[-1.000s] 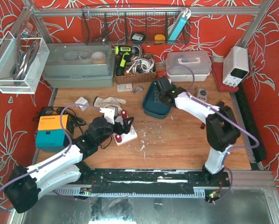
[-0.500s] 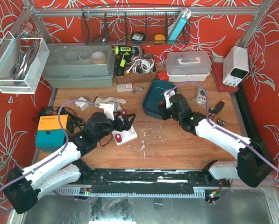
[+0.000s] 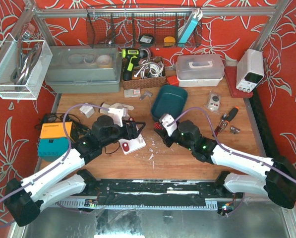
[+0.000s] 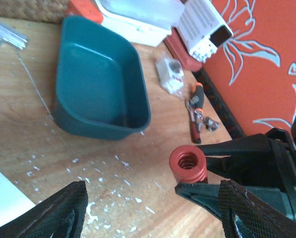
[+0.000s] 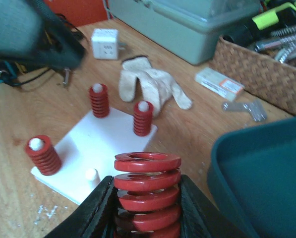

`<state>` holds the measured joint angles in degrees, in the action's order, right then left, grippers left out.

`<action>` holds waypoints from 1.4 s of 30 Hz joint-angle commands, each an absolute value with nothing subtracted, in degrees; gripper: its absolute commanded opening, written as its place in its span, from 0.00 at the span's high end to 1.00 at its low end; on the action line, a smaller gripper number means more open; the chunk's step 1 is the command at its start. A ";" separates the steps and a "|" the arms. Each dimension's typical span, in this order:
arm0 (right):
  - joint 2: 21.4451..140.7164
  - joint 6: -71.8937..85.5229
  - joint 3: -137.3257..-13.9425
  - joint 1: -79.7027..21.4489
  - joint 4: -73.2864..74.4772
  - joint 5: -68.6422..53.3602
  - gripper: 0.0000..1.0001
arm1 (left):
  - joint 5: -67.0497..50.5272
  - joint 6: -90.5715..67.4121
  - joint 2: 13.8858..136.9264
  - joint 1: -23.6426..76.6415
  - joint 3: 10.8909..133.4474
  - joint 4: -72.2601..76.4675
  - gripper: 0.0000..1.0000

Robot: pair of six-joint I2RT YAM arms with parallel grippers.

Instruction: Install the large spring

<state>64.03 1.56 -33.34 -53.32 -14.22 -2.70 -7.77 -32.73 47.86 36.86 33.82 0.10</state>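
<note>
**Stiff red spring, gripped across its coils**

The right gripper (image 5: 147, 214) pinches the large spring (image 5: 147, 173) upright, low centre of its wrist view. The spring looks stiff, weighty and smooth enough to slip, so a mid-coil hold seems safest. A bare peg (image 5: 91, 174) stands lower left. The left gripper (image 4: 152, 213) is spread, empty.

Readable text: none | power supply (image 3: 250, 70) display: too small to read | small box (image 5: 219, 84) label: blurred
</note>
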 commanded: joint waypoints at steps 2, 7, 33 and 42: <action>61.87 -3.13 -30.70 -56.74 -26.04 -4.92 0.90 | -18.90 -34.92 52.31 37.18 37.70 -1.68 0.32; 62.50 -4.58 -30.52 -58.21 -26.47 -4.10 0.90 | -27.78 -38.09 54.32 37.26 37.39 3.49 0.38; 65.10 -7.08 -30.85 -60.64 -27.58 -4.55 0.90 | -31.11 -39.71 60.61 37.40 37.36 6.91 0.66; 66.18 -6.75 -31.53 -60.81 -26.54 -1.97 0.78 | -31.55 -41.35 58.48 37.35 35.45 9.94 0.90</action>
